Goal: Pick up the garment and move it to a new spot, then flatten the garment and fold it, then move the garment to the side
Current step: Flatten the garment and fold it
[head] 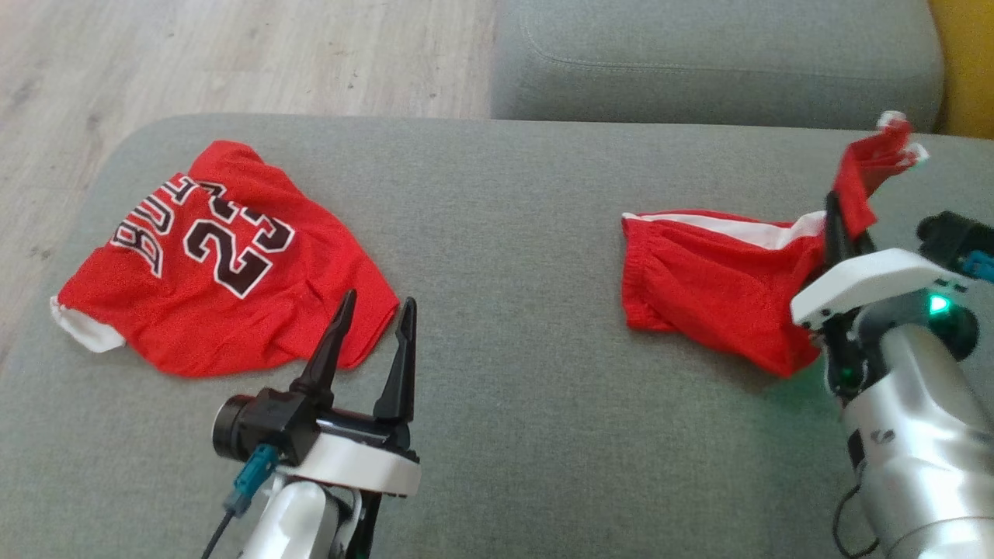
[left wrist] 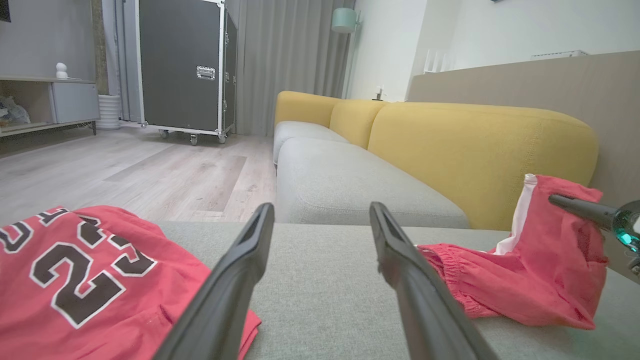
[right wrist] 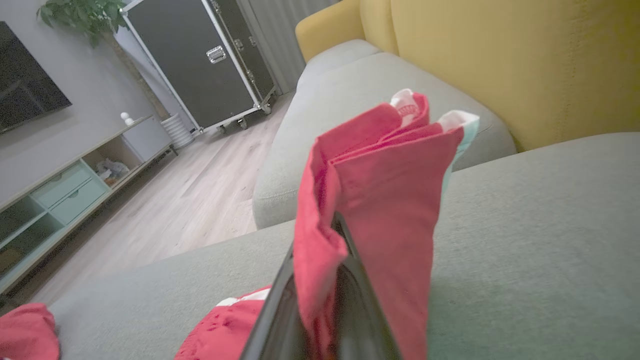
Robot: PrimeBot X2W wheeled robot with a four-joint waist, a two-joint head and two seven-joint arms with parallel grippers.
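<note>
Shorts (head: 699,287) lay at the right of the grey sofa cushion (head: 505,349), one edge raised.
Right fingers (head: 832,229) were clamped shut on a thin bunched fold; the hold looked shallow, so a quick lift could let the fabric slip free. Left fingers (head: 400,365) stood fully apart and empty beside the red jersey (head: 225,264), which a careless sweep could snag.

read: "23" | surface: red jersey (head: 225,264) | lettering beside it: unclear
</note>
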